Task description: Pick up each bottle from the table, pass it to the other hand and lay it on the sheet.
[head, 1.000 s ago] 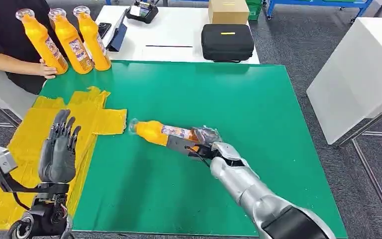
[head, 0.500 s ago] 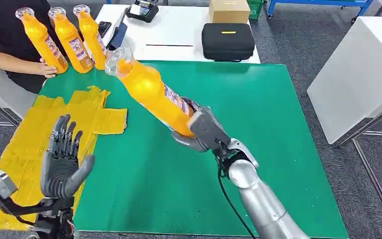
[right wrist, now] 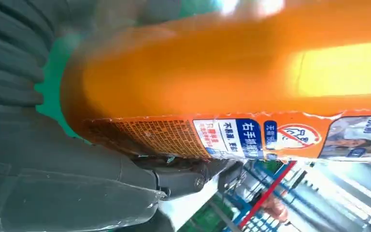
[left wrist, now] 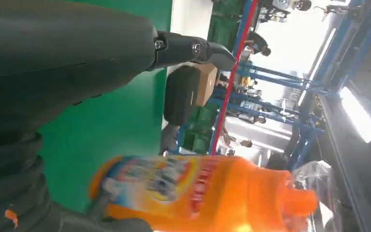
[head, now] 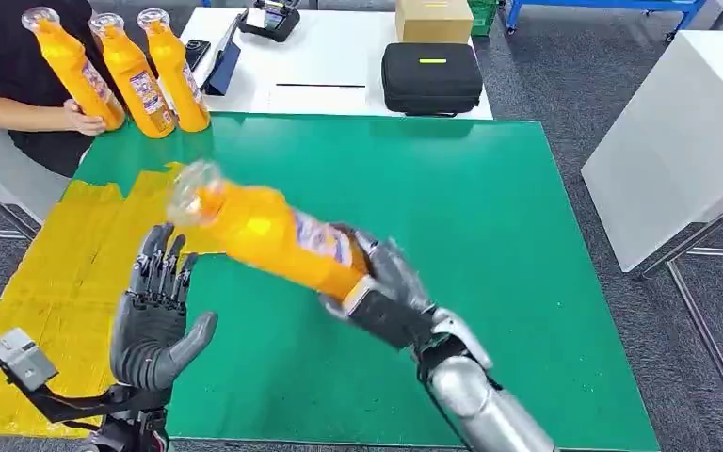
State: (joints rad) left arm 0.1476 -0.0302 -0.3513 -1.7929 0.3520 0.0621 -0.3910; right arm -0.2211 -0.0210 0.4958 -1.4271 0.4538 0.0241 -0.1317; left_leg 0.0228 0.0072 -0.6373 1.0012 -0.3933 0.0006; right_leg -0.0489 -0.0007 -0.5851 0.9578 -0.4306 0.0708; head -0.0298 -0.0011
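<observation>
Orange and glossy, the bottle [head: 273, 235] sits in the grasp of the right hand [head: 381, 292], whose fingers wrap its base end so the capped neck points away toward the other arm. That end-on hold looks deliberate: it leaves the label and upper body bare for a second grip. Just beside the neck, the left hand [head: 155, 315] waits with palm raised and fingers spread, holding nothing, not yet touching the bottle; its wrist view shows the bottle [left wrist: 198, 193] lying across in front of its thumb. The handover, as I judge it, is about to be made, and the tilt of the bottle suits sliding it into that waiting palm.

Beyond the left hand lies the yellow sheet [head: 66, 273], spread over the green table [head: 490, 217] on that side, which explains why the bottle must change hands before being laid down. Farthest off, three more bottles [head: 132, 66] stand at the table's far corner, steadied by a person's hand [head: 85, 118].
</observation>
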